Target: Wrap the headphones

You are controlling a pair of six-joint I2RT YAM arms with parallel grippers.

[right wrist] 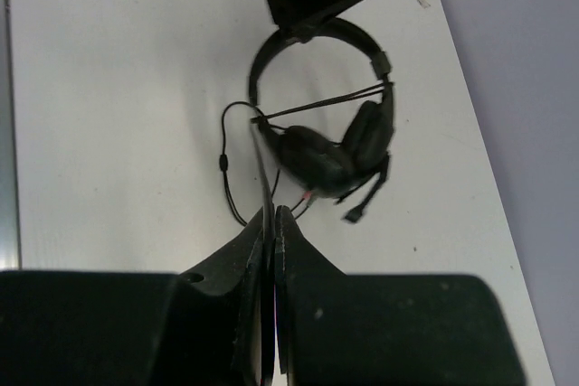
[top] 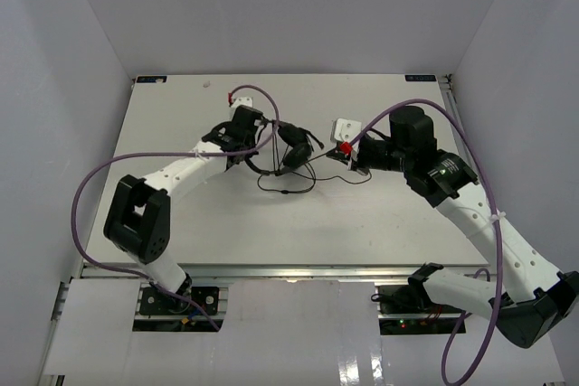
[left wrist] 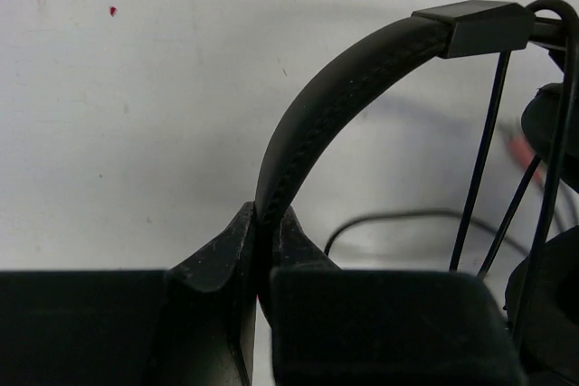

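Observation:
The black headphones [top: 291, 146] are held up over mid-table with the earcups [right wrist: 317, 155] folded together. My left gripper [top: 256, 153] is shut on the curved headband [left wrist: 335, 79], pinched between its fingertips in the left wrist view [left wrist: 267, 219]. My right gripper [top: 338, 158] is to the right of the headphones, shut on the thin black cable [right wrist: 262, 160], which runs taut from its fingertips [right wrist: 273, 216] up to the headband. Several cable strands [left wrist: 484, 160] cross the span between headband and earcups. A loose loop of cable [top: 289, 189] lies on the table in front. I cannot make out the plug.
The white table [top: 181, 232] is boxed in by white walls on the left, right and back. Thick purple arm cables [top: 86, 196] arch over both sides. A small red mark [left wrist: 112, 11] is on the table surface.

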